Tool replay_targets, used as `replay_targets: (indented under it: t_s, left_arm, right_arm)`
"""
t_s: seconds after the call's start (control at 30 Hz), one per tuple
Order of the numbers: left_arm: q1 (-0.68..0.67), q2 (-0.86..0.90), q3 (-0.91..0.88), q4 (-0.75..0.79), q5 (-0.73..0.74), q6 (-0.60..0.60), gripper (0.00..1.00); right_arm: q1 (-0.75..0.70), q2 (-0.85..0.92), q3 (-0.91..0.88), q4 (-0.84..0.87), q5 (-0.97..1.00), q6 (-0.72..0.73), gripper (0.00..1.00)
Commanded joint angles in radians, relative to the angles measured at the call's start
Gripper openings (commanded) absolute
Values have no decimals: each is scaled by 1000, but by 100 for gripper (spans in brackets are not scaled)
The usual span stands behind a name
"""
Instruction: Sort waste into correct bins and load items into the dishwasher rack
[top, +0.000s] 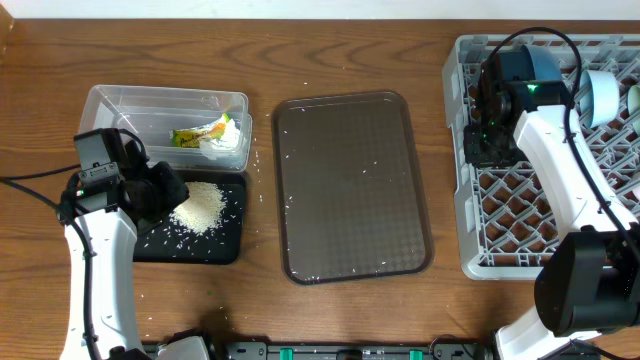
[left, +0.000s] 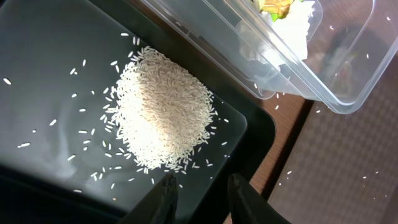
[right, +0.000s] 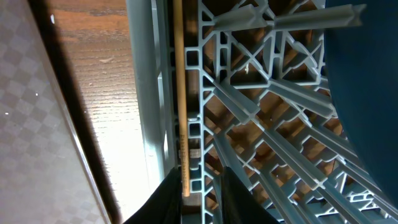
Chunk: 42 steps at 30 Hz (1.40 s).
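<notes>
Main risk: the thin wooden stick (right: 179, 93) could slip through an open cell of the dishwasher rack (right: 261, 93) or drop off its rim onto the table (top: 350, 50). It is laid along the rack wall that faces the brown serving tray (top: 350, 190), and nothing is seen to brace it. The right end effector (right: 199, 186) is spread wider than the stick, whose lower end sits between the jaws and against one finger only, so no real pinch is judged. Second risk: the rice heap (left: 161, 112) could be scattered if brushed by the left end effector (left: 199, 186), which is held low at the heap's edge, spread and empty. The rice is seen as a compact white mound in the black tray (left: 50, 50), left of the brown serving tray, ringed by loose grains. Stray grains are also noted on the brown serving tray itself. The stick looks straight, pale and unbroken.
</notes>
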Motion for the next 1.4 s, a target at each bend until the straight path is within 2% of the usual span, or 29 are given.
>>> replay_targets:
  t_s: [0.0, 0.1, 0.13, 0.23, 0.33, 0.37, 0.43, 0.53, 0.63, 0.7, 0.87, 1.0, 1.07, 1.2, 1.37]
  left_arm:
    - [-3, -8, -5, 0, 5, 6, 31]
    - [-3, -8, -5, 0, 9, 6, 31]
    - [-5, -8, -5, 0, 14, 12, 35]
    - [-37, -9, -4, 0, 16, 52, 37]
    - [-107, -9, -2, 1, 12, 100, 46]
    - [-137, -9, -1, 1, 11, 124, 47]
    - [-196, -9, 2, 1, 5, 159, 51]
    - [-272, -9, 3, 0, 5, 191, 63]
    - [-301, -9, 6, -22, 5, 203, 77]
    - [-297, -9, 14, -71, -6, 202, 80]
    - [-261, -20, 24, -155, -40, 202, 80]
    - [-256, -86, 21, -164, -41, 220, 80]
    - [-256, -148, 12, -157, -42, 245, 80]
    - [-256, -301, -23, -140, -114, 250, 82]
    - [-256, -531, -100, -98, -153, 250, 84]
  right_arm:
    - [-11, 4, 0, 1, -23, -3, 22]
    - [-4, 4, 0, 16, -80, -14, 25]
    - [-1, 3, 0, 24, -97, -14, 26]
    - [16, -10, 0, 56, -130, -19, 32]
    - [32, -40, 2, 114, -154, -29, 40]
    - [34, -53, 2, 142, -172, -29, 50]
    - [29, -79, 2, 210, -221, -29, 64]
    - [5, -114, 2, 305, -311, -28, 76]
    - [-20, -148, 2, 338, -315, -29, 82]
    - [-39, -171, 2, 316, -289, -33, 84]
    - [-90, -226, 1, 235, -228, -44, 90]
    - [-124, -265, -1, 182, -228, -51, 92]
    - [-134, -285, -19, 177, -229, -58, 99]
    - [-135, -373, -169, 274, -230, -57, 99]
    - [-135, -597, -482, 531, -274, -56, 99]
